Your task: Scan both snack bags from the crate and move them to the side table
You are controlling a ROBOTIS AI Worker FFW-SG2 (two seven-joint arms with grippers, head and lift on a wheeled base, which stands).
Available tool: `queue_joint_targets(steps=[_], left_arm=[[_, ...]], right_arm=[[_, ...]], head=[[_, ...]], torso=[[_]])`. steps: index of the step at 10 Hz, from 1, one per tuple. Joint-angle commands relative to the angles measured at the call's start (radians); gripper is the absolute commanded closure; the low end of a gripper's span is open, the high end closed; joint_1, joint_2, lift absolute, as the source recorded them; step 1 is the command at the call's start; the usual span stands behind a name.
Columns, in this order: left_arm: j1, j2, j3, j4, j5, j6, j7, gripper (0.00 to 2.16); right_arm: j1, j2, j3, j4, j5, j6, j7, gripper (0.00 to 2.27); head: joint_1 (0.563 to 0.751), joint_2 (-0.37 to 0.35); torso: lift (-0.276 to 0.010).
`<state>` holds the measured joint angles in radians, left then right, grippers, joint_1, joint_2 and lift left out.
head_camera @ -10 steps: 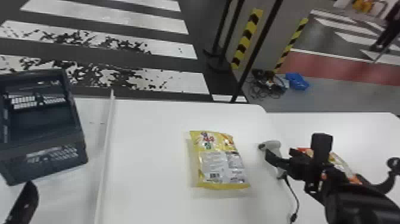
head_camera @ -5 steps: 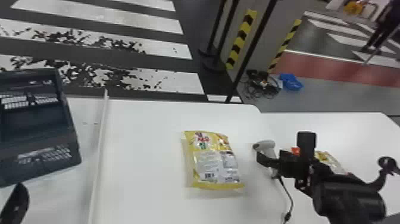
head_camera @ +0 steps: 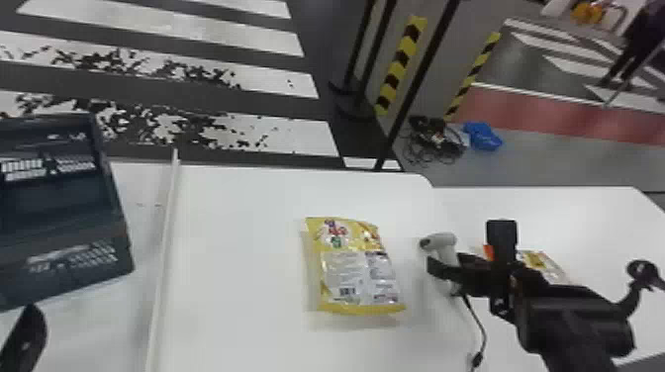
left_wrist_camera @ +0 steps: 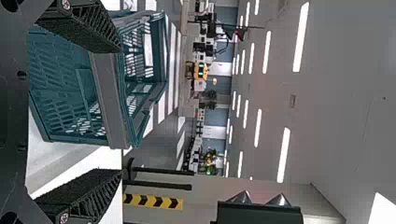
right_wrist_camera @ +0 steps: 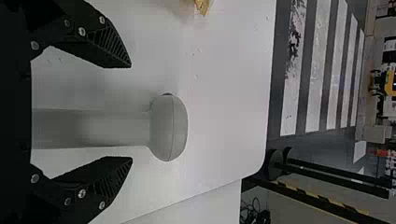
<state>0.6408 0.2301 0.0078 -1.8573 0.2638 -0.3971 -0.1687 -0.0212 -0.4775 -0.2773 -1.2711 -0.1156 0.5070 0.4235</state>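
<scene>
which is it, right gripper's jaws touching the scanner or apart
Apart. In the right wrist view, the right gripper has its jaws open either side of the scanner, white tabletop showing between it and each jaw.

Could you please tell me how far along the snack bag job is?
One snack bag already lies on the side table. Nothing is gripped: the right tool stands open around the scanner's handle. Left to do: the yellow bag, out of the crate and on the main table, probably needs scanning, then moving across.
</scene>
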Motion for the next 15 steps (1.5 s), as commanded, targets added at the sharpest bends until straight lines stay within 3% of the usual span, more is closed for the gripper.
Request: queue_joint_targets(steps=[1, 2, 3, 5, 8, 10, 15], left_arm=[[-0.001, 0.000, 0.000, 0.001, 0.000, -0.002, 0.000, 0.08], [-0.001, 0.000, 0.000, 0.000, 0.000, -0.002, 0.000, 0.08], [-0.001, 0.002, 0.000, 0.000, 0.000, -0.002, 0.000, 0.08], [-0.001, 0.002, 0.000, 0.000, 0.000, 0.001, 0.000, 0.08], [-0.001, 0.003, -0.002, -0.002, 0.000, 0.001, 0.000, 0.08], [-0.001, 0.005, -0.003, -0.005, 0.000, 0.001, 0.000, 0.08], [-0.001, 0.008, -0.003, -0.013, 0.000, 0.001, 0.000, 0.08]], right_arm=[[-0.013, -0.006, 0.004, 0.015, 0.022, 0.023, 0.008, 0.66], [-0.014, -0.009, 0.004, 0.019, 0.025, 0.023, 0.018, 1.12], [-0.016, -0.007, 0.004, 0.019, 0.022, 0.035, 0.011, 1.95], [-0.014, -0.007, 0.003, 0.015, 0.022, 0.041, 0.006, 2.20], [0.021, 0.002, -0.033, -0.070, 0.017, 0.087, -0.012, 2.24], [0.093, 0.028, -0.079, -0.244, 0.010, 0.204, -0.022, 2.24], [0.337, 0.174, -0.134, -0.760, 0.008, 0.403, -0.084, 2.24]], head=[[0.695, -0.350], [0.695, -0.350], [0.695, -0.350], [0.695, -0.350], [0.695, -0.350], [0.695, -0.350], [0.695, -0.335]], torso=[[-0.099], [-0.099], [-0.099], [-0.099], [-0.099], [-0.099], [-0.099]])
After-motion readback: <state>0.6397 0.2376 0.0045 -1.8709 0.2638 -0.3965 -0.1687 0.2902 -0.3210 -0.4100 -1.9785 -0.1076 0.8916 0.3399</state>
